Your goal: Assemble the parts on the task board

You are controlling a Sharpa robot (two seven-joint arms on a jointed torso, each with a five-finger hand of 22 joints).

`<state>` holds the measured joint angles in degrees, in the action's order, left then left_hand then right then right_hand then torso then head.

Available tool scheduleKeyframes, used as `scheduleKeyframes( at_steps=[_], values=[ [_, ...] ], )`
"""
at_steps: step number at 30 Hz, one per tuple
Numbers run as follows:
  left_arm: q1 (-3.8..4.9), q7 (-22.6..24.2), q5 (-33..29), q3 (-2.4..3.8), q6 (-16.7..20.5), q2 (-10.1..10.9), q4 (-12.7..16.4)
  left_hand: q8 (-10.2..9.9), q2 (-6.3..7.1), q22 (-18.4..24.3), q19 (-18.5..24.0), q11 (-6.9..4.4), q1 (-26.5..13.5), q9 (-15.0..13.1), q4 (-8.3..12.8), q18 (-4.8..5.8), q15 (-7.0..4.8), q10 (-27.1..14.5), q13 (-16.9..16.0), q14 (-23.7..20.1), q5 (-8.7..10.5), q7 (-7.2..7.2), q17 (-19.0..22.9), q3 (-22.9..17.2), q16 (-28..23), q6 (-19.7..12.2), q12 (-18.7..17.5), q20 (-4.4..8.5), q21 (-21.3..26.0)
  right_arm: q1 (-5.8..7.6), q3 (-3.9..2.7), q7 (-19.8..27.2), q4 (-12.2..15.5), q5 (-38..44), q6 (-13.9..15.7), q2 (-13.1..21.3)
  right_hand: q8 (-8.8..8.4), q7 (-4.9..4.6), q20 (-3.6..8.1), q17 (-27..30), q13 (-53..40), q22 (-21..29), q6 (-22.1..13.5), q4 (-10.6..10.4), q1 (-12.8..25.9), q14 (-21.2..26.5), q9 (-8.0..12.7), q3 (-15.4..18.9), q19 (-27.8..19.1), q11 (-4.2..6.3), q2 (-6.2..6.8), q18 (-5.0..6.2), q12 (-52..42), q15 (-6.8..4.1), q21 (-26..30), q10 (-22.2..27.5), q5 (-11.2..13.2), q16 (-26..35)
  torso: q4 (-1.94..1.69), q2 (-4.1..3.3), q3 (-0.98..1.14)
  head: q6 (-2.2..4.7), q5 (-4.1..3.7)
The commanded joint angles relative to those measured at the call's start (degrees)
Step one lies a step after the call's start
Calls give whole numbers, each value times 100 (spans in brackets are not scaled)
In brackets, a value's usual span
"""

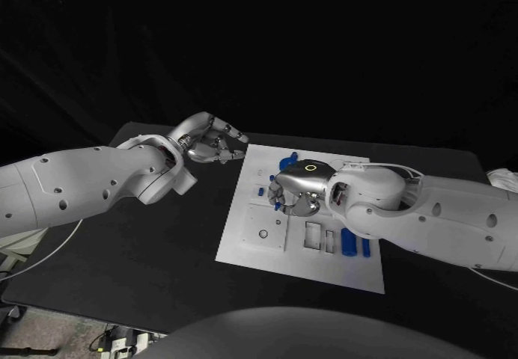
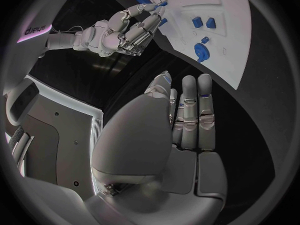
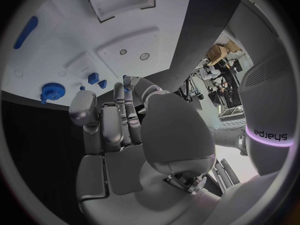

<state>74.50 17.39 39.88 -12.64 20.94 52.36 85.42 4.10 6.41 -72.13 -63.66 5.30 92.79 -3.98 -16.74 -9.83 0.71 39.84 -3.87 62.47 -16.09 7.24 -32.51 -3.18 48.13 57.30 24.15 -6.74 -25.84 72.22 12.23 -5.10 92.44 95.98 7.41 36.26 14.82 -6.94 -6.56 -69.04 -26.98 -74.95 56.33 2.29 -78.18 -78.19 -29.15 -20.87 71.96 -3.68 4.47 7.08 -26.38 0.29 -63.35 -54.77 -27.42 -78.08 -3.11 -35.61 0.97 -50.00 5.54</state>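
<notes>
the task board [image 1: 251, 250] lies flat at the middle of the black table [image 1: 129, 254], a white plate with recessed pockets. small blue parts sit on it: a gear-like blue wheel [image 3: 52, 91] near the far edge, two small blue blocks [image 3: 97, 78] beside it, and long blue bars [image 1: 347, 241] at the near right. judged from their look, the parts are rigid moulded plastic, light and smooth, liable to slip or tip under a careless push; each is best taken by its opposite side faces, the wheel by its toothed rim.

the right hand [image 1: 297, 188] hangs over the middle of the board, fingers slanting to the left, more level than down, fingertips [image 2: 155, 10] at a small blue part [image 1: 276, 202]; whether it pinches that piece or merely touches it cannot be told. the wheel and blocks lie just beyond those fingers, toward the far edge.

the left hand [image 1: 210, 140] hovers above the table off the board's far left corner, fingers loosely curled and apart, holding nothing; the nearest parts lie to its right.
</notes>
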Motion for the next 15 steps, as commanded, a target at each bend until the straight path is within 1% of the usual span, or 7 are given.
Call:
scheduleKeyframes(
  at_steps=[1,3,6,7,9,11,15],
  values=[
    [-1,-9,-18,2,-114,-16,1,-11,-44,6,32,30,-11,-2,-3,-48,0,-18,4,-27,-25,10,12,8,-29,-29,33,-10,30,-68,-6,29,-86,354,-102,-60,-8,-10,10,-23,12,-724,16,9,20,-65,-2,-28,57,-33,46,-118,37,-4,-36,-24,-24,-32,0,11,-4,0,33],
    [-1,-18,-18,2,-115,-16,4,-11,-47,6,30,31,-13,-2,-4,-49,0,-18,4,-22,-27,11,15,7,-29,-29,35,-10,32,-102,-6,29,-128,394,-119,-86,-8,-10,10,-23,12,-724,16,9,20,-65,-2,-28,57,-33,46,-118,37,-4,-36,-24,-24,-32,3,15,-8,0,32],
    [-1,-29,-18,2,-115,-18,10,-11,-56,-9,-5,36,-30,-1,-6,-44,0,-15,3,11,-41,17,33,7,-17,-32,47,-10,-7,-147,-7,9,-162,449,-165,-100,-10,-11,9,-24,14,-726,18,7,23,-67,-1,-27,63,-35,46,-119,40,-3,-43,-25,-23,-34,-5,13,-11,0,19],
    [-1,-31,-18,2,-117,-21,9,-11,-60,-110,-187,37,-41,-1,-4,-1,-12,-15,3,128,-52,17,34,8,62,-34,62,-3,-330,-161,-7,0,-170,463,-186,-102,-10,-11,9,-24,14,-726,18,7,23,-67,-1,-27,63,-35,46,-119,40,-3,-43,-25,-23,-34,-7,15,-16,0,17],
    [0,-31,-19,2,-118,-27,6,-11,-58,-199,-349,34,-50,-1,-3,35,-26,-16,4,222,-56,17,35,10,144,-36,81,6,-589,-179,-7,-10,-176,476,-205,-101,-16,-13,8,-23,19,-727,19,3,30,-69,1,-25,65,-38,49,-120,48,-1,-45,-26,-19,-36,-5,22,-21,0,29],
    [0,-29,-19,2,-120,-39,1,-11,-57,-201,-355,34,-51,-1,-2,35,-27,-17,4,229,-57,17,36,10,152,-37,83,7,-591,-204,-7,-16,-175,485,-213,-92,-16,-13,8,-23,19,-727,19,3,30,-69,1,-25,65,-38,49,-120,48,-1,-45,-26,-19,-36,-4,27,-18,0,37],
    [0,-19,-19,2,-126,-54,-2,-11,-58,-191,-341,34,-51,-1,-3,29,-27,-17,4,230,-58,17,37,10,153,-37,83,7,-552,-253,-7,-24,-193,496,-200,-97,-22,-13,7,-37,23,-730,17,0,36,-77,3,-23,73,-39,50,-123,54,1,-57,-28,-13,-45,-4,32,-18,0,18]
  ],
)
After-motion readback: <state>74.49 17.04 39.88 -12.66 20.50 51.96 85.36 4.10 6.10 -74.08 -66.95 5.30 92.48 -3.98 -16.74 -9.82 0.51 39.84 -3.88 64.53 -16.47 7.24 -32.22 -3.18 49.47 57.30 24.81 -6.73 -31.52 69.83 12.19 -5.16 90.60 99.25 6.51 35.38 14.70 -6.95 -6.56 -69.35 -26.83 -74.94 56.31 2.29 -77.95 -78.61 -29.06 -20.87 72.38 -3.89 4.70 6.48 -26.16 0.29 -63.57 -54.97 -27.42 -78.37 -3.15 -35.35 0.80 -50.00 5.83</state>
